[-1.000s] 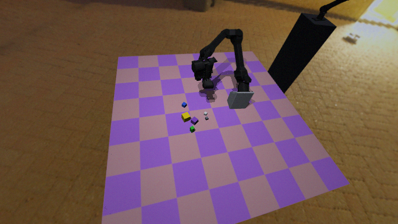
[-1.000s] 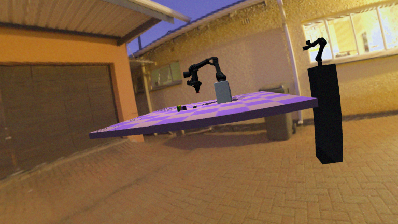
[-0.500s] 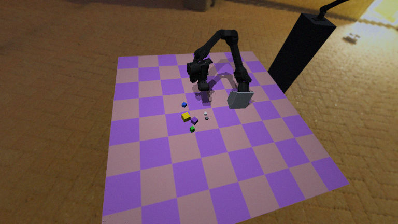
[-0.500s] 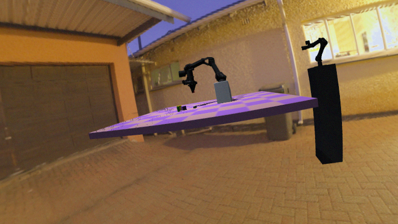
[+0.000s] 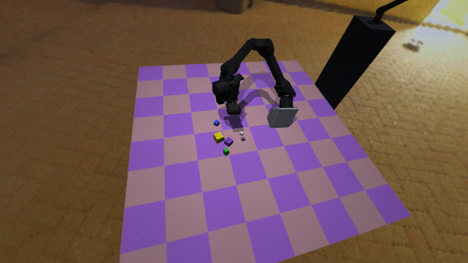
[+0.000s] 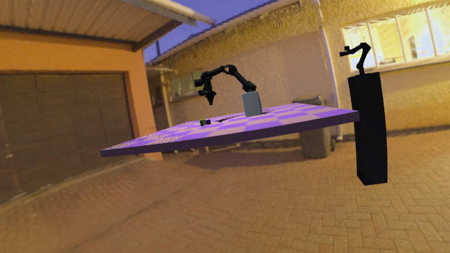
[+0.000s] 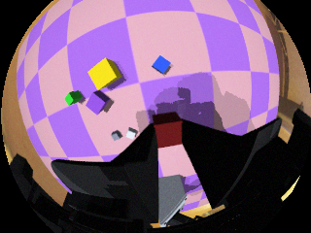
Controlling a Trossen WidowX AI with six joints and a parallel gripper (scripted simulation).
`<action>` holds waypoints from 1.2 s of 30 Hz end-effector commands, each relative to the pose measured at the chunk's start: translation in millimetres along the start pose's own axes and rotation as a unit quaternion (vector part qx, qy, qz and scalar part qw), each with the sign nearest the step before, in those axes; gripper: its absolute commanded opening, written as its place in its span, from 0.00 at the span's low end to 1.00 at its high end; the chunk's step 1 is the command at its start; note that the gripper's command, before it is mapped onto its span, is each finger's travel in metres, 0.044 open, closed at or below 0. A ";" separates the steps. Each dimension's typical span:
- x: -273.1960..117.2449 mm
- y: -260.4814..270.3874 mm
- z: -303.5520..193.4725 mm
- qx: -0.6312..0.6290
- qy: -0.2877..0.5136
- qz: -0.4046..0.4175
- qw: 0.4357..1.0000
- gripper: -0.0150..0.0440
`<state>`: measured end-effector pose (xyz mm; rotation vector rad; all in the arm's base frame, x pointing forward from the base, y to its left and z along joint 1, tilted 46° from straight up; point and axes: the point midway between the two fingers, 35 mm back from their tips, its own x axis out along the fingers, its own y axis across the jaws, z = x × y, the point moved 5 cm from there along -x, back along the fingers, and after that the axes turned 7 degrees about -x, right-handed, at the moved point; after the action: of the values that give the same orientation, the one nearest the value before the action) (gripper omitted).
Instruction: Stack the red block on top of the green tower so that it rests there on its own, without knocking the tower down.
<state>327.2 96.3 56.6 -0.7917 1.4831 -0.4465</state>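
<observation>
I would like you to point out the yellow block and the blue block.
Yellow block (image 5: 218,137) (image 7: 103,74): top and wrist views, on its upper face.
Blue block (image 5: 216,122) (image 7: 161,64): top and wrist views, near its middle.
</observation>
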 end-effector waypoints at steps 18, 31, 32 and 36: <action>1.9 88.0 44.9 0.002 -0.001 0.003 1.000 0.25; 12.0 149.3 57.6 0.005 0.000 0.000 1.000 0.25; 13.1 154.2 58.0 0.005 0.001 0.000 1.000 0.25; 16.9 170.1 58.7 0.006 0.001 -0.001 1.000 0.25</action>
<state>352.6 207.6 -72.6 -0.7904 1.4779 -0.4513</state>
